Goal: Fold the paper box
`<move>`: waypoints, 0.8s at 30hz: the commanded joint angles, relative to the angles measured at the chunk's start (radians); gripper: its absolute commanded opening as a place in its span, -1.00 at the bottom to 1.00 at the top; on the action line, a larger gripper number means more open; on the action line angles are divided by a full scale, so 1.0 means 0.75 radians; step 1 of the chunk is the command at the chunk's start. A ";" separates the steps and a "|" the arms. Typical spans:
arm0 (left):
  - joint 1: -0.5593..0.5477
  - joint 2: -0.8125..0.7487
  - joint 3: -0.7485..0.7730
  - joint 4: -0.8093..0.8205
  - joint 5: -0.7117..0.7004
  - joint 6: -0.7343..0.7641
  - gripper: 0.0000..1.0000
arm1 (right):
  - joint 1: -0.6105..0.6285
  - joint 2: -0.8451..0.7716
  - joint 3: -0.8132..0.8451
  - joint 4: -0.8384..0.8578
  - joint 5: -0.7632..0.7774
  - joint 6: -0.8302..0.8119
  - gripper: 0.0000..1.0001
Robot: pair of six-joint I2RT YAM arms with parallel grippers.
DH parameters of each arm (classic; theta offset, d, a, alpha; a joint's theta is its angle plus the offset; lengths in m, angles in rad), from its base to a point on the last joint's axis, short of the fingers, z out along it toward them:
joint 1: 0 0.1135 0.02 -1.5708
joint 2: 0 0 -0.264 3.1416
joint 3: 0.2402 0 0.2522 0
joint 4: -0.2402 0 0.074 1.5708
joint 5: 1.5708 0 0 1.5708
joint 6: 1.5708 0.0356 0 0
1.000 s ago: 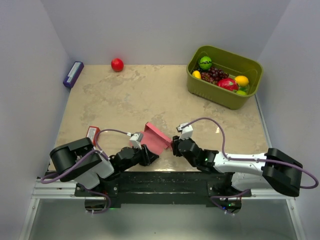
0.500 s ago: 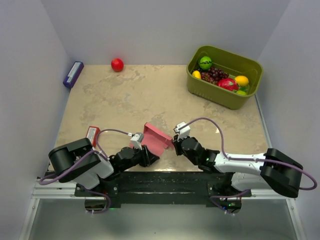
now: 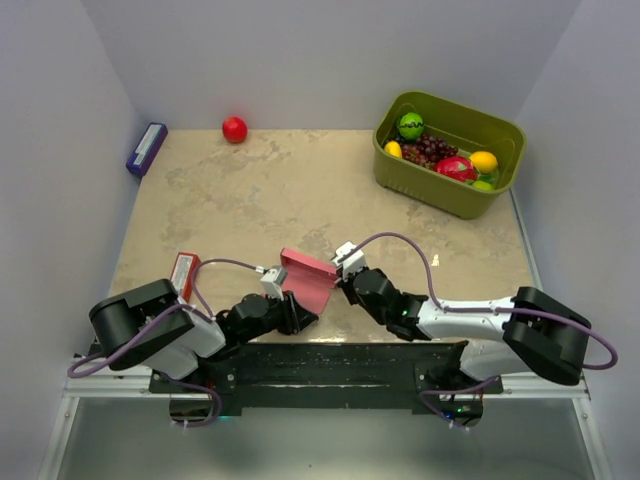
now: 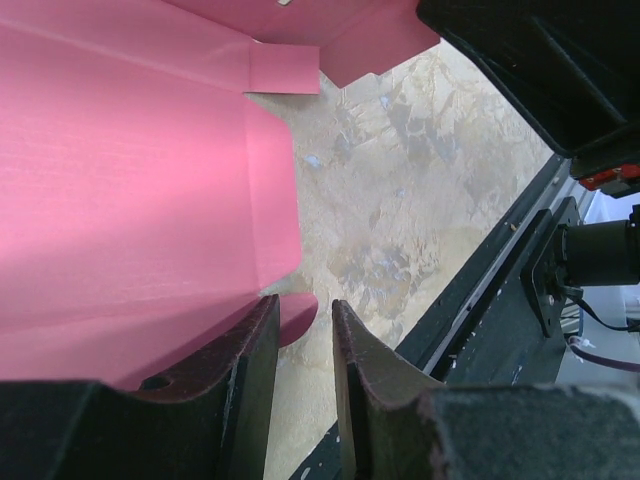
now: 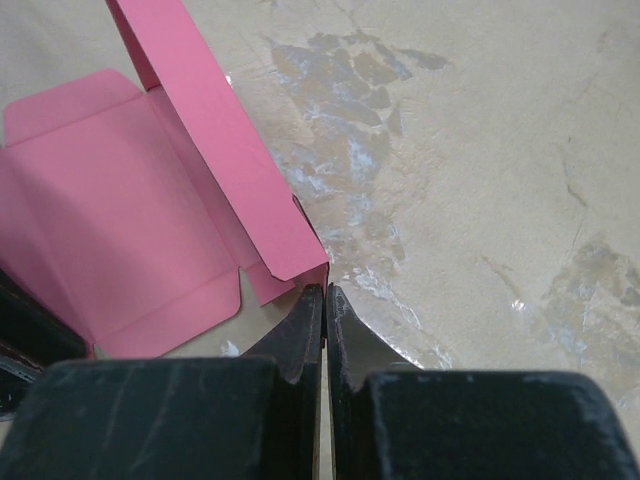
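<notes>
The paper box point(image 3: 308, 281) lay at the near edge of the worktop point(image 3: 300, 190), between the two arms. It was a pink blank, opened out and mostly flat. One long flap stood up along its far side, and its small notched tabs pointed towards the right arm.

The left gripper point(image 4: 306, 330) sat at the box's near-left end with its jaws partly apart, and the worktop showed through the gap. A small rounded tab of the box reached into that gap, while the broad pink panel spread away to the outer side of one finger point(image 4: 250, 370). Whether the gripper had any real hold on the card, I could not tell.

The right gripper point(image 5: 324, 295) was fully closed, the two tips pressed together with the end of the raised flap between them. The tips rested low over the worktop right at the corner of the raised flap.

Well apart from all this:
- A green basket point(image 3: 395, 175) of fruit stood at the far right.
- A red ball point(image 3: 234, 129) lay by the back wall.
- A purple box point(image 3: 146, 148) sat at the far left edge.
- A red packet point(image 3: 184, 269) with a white label lay beside the left arm.
</notes>
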 commanded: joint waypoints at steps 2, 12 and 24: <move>-0.011 -0.011 -0.161 -0.064 -0.020 -0.004 -0.35 | -0.012 0.057 0.077 0.050 -0.089 -0.156 -1.00; -0.011 0.011 -0.120 -0.041 -0.035 -0.045 -0.35 | -0.014 0.002 0.208 -0.246 -0.105 0.140 -0.30; -0.025 0.097 -0.073 0.024 -0.030 -0.078 -0.36 | -0.014 -0.207 0.425 -0.678 -0.097 0.823 0.21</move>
